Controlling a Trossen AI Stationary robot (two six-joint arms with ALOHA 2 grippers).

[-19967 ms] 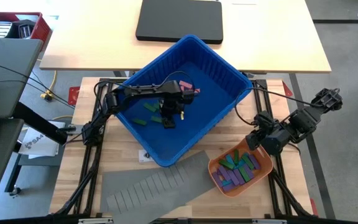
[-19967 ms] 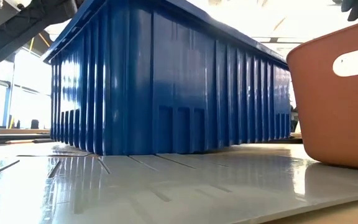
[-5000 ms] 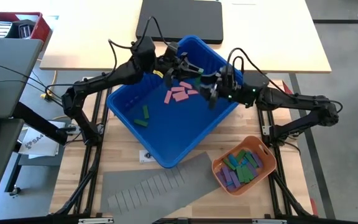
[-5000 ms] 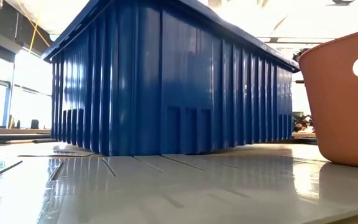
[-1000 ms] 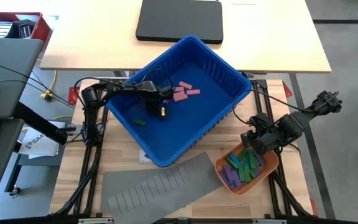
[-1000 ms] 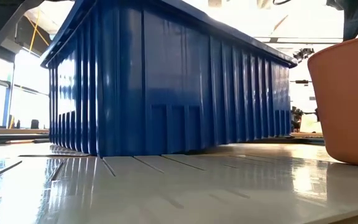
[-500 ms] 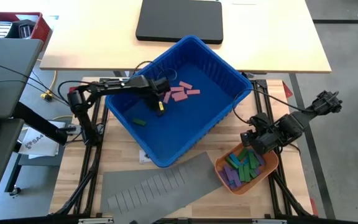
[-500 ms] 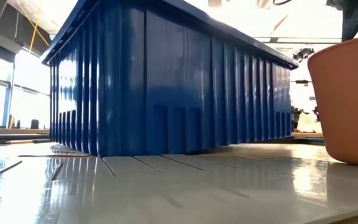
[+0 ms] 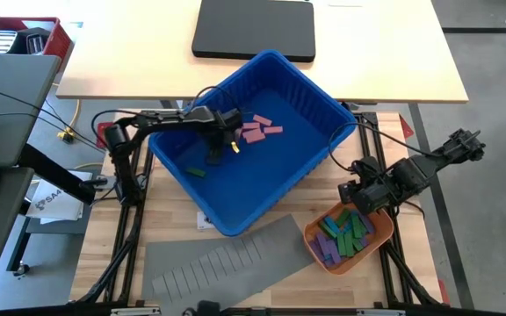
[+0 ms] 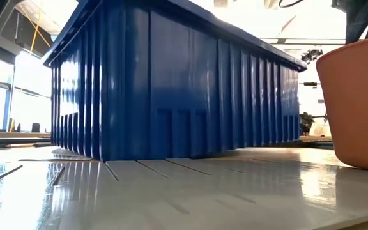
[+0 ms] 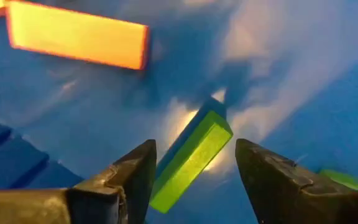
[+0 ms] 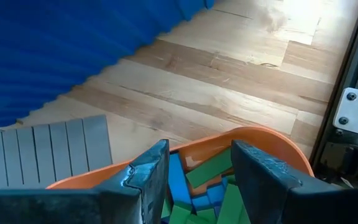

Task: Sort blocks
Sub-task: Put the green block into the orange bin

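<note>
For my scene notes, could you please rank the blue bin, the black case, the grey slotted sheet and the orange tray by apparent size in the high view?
1. Blue bin
2. Grey slotted sheet
3. Black case, close to the sheet, so unsure
4. Orange tray

Overhead, table-level (bin shared), wrist close-ups

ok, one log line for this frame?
left gripper: open over green block in blue bin | right gripper: open above orange tray of blocks | pink blocks: in bin
</note>
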